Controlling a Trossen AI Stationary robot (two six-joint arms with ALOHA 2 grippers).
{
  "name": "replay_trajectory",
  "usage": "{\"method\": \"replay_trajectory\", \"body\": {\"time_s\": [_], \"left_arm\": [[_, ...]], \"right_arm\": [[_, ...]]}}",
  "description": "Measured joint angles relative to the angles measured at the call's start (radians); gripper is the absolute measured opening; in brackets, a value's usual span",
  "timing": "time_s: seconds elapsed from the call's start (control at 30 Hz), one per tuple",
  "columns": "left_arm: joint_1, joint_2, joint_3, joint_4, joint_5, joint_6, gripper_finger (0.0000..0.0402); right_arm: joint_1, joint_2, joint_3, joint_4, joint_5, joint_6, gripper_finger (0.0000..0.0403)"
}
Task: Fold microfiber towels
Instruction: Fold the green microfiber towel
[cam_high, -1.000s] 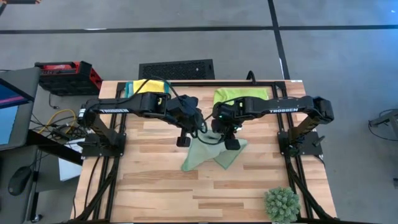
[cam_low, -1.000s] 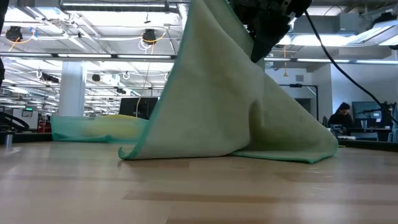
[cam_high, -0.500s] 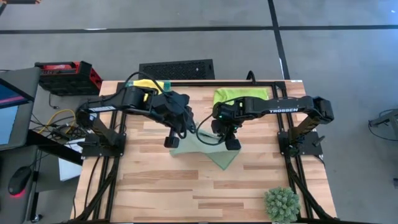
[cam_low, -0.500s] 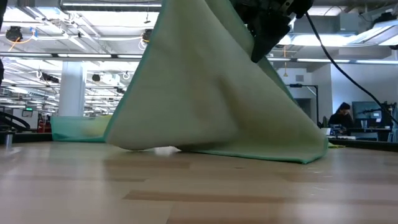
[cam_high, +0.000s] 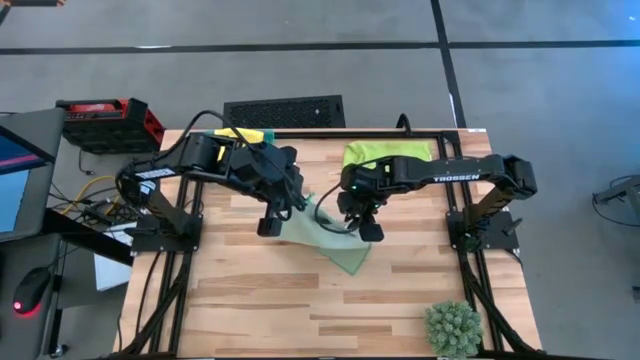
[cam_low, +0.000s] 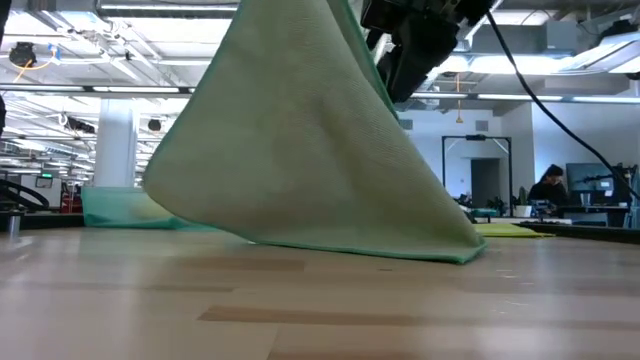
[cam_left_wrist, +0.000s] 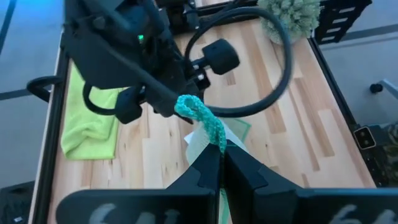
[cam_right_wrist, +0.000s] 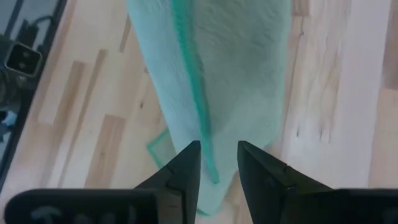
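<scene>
1. High view: I have the left gripper (cam_high: 268, 226) carrying the sage green towel (cam_high: 335, 245) leftward from a second ago; the right gripper (cam_high: 366, 230) is part open near it.
2. Low view: part of the towel's hem has lifted, the rest touching the table (cam_low: 320, 310).
3. Left wrist: jaws clamped on the towel's corner.
4. Right wrist: fingers (cam_right_wrist: 186, 165) slightly apart, cloth between; not gripped. The fold looks underway.
</scene>
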Motion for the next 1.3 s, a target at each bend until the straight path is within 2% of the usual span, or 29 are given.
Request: {"method": "replay_trajectory", "body": {"time_s": [0.2, 0.73, 0.97, 1.3], "left_arm": [[0.000, 0.000, 0.001, 0.000, -0.001, 0.000, 0.0000], [0.000, 0.000, 0.000, 0.005, -0.045, 0.000, 0.0000], [0.000, 0.000, 0.000, 0.004, -0.045, -0.004, 0.0000], [0.001, 0.001, 0.055, -0.002, -0.045, -0.027, 0.0000]], "right_arm": [[0.002, 0.000, 0.000, 0.043, -0.002, 0.095, 0.0128], [0.015, 0.049, 0.001, 0.077, 0.001, 0.201, 0.0128], [0.021, 0.048, -0.001, 0.075, 0.075, 0.224, 0.0128], [0.028, 0.065, -0.001, 0.082, 0.080, 0.266, 0.0127]]}}
